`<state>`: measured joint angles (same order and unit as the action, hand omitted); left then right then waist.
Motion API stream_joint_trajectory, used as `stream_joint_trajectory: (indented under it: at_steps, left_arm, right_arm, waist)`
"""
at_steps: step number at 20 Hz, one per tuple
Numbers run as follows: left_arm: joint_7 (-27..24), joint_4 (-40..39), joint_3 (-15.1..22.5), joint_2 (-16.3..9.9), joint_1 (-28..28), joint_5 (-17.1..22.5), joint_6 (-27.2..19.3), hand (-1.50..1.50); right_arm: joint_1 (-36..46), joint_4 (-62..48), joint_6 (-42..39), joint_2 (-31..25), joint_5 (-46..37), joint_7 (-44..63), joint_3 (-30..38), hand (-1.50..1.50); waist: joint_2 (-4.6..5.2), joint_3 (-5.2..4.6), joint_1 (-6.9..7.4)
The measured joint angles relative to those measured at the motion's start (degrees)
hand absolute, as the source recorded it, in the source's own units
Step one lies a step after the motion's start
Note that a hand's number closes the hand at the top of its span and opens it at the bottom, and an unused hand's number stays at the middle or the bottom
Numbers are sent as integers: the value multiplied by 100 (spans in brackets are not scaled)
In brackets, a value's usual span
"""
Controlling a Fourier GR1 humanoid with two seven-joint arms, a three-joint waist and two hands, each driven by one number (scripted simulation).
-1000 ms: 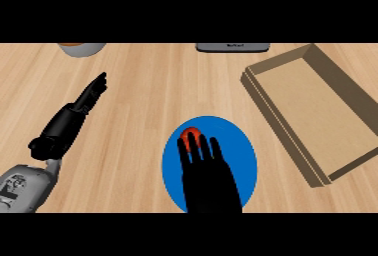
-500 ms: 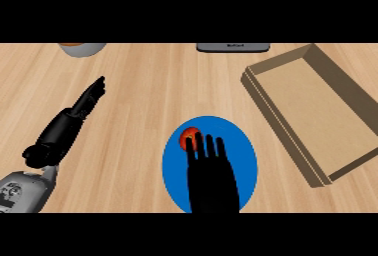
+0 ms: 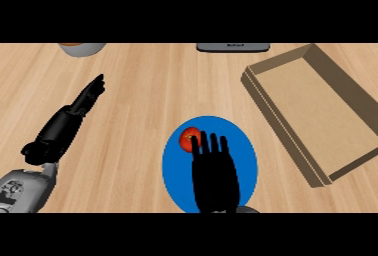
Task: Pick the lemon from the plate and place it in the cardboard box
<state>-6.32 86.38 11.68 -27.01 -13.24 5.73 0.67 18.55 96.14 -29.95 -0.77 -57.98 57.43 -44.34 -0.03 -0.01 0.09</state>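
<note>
two black hands are showing against the wooden counter. the left hand (image 3: 74, 112) is appearing as a long, slim, matte black shape that is tapering to a narrow tip, and just behind it a rounded black wrist is joining a pale grey forearm (image 3: 22, 192) that is carrying small dark markings on its casing. the right hand (image 3: 214, 172) is showing as a flat black silhouette, its slender fingers (image 3: 212, 144) ending in rounded tips, with a dark grey edge just behind it.

One plate (image 3: 244, 150), one red fruit (image 3: 187, 140), one cardboard box (image 3: 310, 100), two hands (image 3: 214, 172)
</note>
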Motion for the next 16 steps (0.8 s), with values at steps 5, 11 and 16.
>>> stream_joint_trajectory:
  at_steps: [5,11,16]
  left_arm:
    - [40,15,-167,88,18,-95,157,0]
    - [160,151,-187,319,68,-341,161,0]
    - [263,258,-423,366,90,-394,354,0]
  right_arm:
    - [-50,-358,188,3,-51,-81,20,-150]
    - [-70,-654,359,-17,-250,-129,133,-150]
    - [-271,-878,532,-44,-449,-349,285,-150]
  waist:
    - [1,1,7]
    - [0,1,4]
    - [0,1,0]
